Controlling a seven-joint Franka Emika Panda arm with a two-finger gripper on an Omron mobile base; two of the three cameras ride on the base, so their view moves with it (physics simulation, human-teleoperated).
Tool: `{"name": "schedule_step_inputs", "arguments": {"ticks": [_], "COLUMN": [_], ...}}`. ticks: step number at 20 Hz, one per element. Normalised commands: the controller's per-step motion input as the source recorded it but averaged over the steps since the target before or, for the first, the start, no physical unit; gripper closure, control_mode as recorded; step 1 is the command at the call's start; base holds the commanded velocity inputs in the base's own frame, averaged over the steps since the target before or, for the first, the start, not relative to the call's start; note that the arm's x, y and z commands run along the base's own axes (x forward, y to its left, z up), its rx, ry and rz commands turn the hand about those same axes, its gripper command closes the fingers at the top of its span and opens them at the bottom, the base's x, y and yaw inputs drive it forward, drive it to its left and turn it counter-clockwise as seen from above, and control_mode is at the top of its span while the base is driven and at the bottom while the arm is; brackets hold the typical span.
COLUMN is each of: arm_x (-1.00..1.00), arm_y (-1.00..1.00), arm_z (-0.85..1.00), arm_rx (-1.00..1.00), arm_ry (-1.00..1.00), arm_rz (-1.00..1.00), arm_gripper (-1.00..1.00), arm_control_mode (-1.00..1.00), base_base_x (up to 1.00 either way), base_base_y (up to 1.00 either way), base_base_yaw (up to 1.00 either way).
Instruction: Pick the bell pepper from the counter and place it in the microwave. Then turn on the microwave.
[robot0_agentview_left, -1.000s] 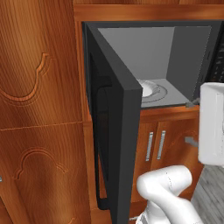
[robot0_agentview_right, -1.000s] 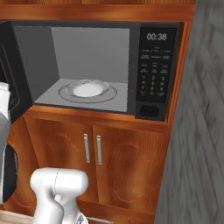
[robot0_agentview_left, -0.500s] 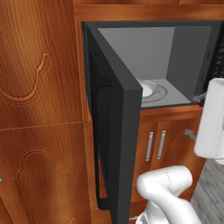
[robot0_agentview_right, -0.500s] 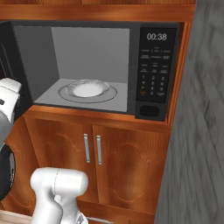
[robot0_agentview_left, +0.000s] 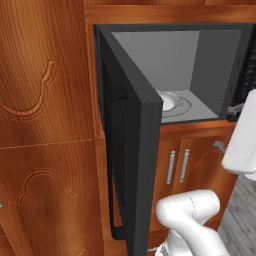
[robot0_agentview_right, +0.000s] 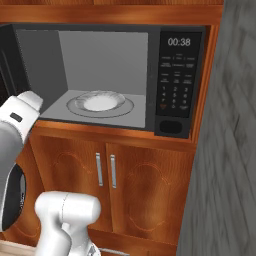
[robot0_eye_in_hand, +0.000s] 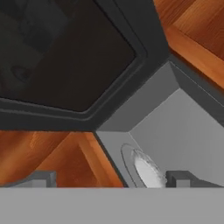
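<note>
Standing open, microwave (robot0_agentview_right: 105, 75) door (robot0_agentview_left: 131, 165) hiding turntable (robot0_agentview_left: 172, 102) partly.

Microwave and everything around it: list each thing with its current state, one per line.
microwave: door swung wide open, display lit
glass turntable: in place, no pepper on it
cabinet doors below: closed
gripper: open, holding nothing, facing the cavity
</note>
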Motion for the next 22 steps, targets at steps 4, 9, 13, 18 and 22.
{"name": "schedule_step_inputs", "arguments": {"ticks": [4, 9, 13, 18, 22], "arm_x": [0.07, 0.10, 0.15, 0.15, 0.17], "arm_y": [-0.14, -0.10, -0.05, -0.07, -0.11], "arm_z": [0.00, 0.00, 0.00, 0.00, 0.00], "arm_rx": [0.18, 0.18, 0.18, 0.17, 0.17], "arm_ry": [0.06, 0.05, 0.06, 0.06, 0.07], "arm_rz": [-0.10, -0.12, -0.13, -0.14, -0.12], "arm_gripper": [-1.00, -1.00, -1.00, -1.00, -1.00], "arm_control_mode": [-1.00, -1.00, -1.00, -1.00, -1.00], "base_base_x": [0.00, 0.00, 0.00, 0.00, 0.00], "base_base_y": [0.00, 0.00, 0.00, 0.00, 0.00], "base_base_yaw": [0.00, 0.00, 0.00, 0.00, 0.00]}}
